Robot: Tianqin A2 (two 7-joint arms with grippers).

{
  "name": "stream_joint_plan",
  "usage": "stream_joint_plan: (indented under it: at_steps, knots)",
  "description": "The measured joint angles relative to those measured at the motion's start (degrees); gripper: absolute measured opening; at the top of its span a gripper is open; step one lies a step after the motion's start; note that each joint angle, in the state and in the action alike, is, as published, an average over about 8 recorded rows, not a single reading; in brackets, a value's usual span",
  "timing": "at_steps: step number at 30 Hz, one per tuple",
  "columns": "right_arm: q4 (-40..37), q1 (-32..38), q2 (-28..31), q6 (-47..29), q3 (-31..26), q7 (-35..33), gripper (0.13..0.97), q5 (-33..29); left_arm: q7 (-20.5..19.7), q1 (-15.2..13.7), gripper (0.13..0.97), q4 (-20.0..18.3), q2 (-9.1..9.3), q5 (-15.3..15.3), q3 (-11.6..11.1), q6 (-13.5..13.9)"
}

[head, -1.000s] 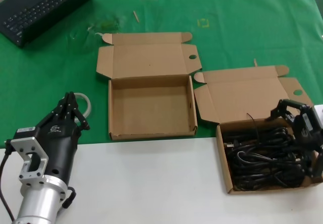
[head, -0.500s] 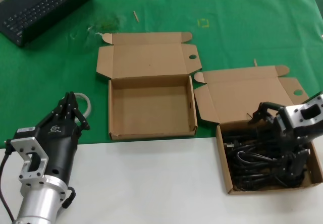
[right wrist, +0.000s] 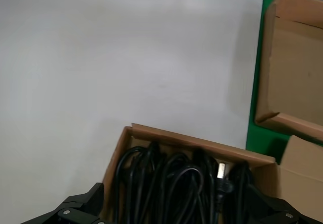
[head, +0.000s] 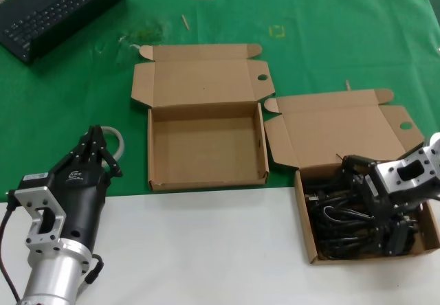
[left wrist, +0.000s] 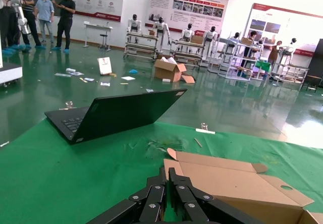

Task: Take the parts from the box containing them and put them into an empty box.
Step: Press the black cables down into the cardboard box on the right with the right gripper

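Head view. Landmark: the empty box [head: 206,147], a shallow brown cardboard mailer with matte walls, its hinged lid folded back flat with rounded tuck tabs and a round hole in one side flap; it sits on a green cloth [head: 330,44]. To its right and slightly nearer the robot lies the box containing them [head: 306,212], same make, lid open, straddling the edge between the cloth and a smooth white tabletop [head: 206,250]. Inside it lie the parts [head: 344,226]: thin glossy black cords in looped bundles. The right gripper [head: 357,181] is low over this box's middle, at the cords; its jaws appear spread, nothing pinched. To the left of the empty box the left gripper [head: 96,143] rests idle, fingers pressed together, just in front of a whitish ring of tubing [head: 118,140]. A black laptop [head: 48,6] stands far left behind the empty box.

Left wrist view. The left gripper [left wrist: 169,191] shows black linkage fingers [left wrist: 156,199] closed tip to tip, empty. Beyond them is the empty box's lid [left wrist: 227,176], the laptop [left wrist: 113,115] open, and a hall floor.

Right wrist view. The cords [right wrist: 171,188] fill the box [right wrist: 166,138]; a metal plug prong [right wrist: 220,169] shows. Black finger links stand wide apart at either side, holding nothing. The empty box [right wrist: 292,62] lies beyond.
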Motion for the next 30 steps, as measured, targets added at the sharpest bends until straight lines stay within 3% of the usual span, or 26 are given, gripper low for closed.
stream_joint_plan:
  at_steps: [20, 30]
  knots:
    - [1.36, -2.83, 0.41, 2.38, 0.38, 0.90, 0.942, -1.30, 0.00, 0.00, 0.156, 0.00, 0.00, 0.00, 0.00, 0.00]
    - [-3.82, -0.73, -2.09, 5.05, 0.33, -0.92, 0.833, -2.56, 0.00, 0.00, 0.156, 0.00, 0.00, 0.00, 0.00, 0.00]
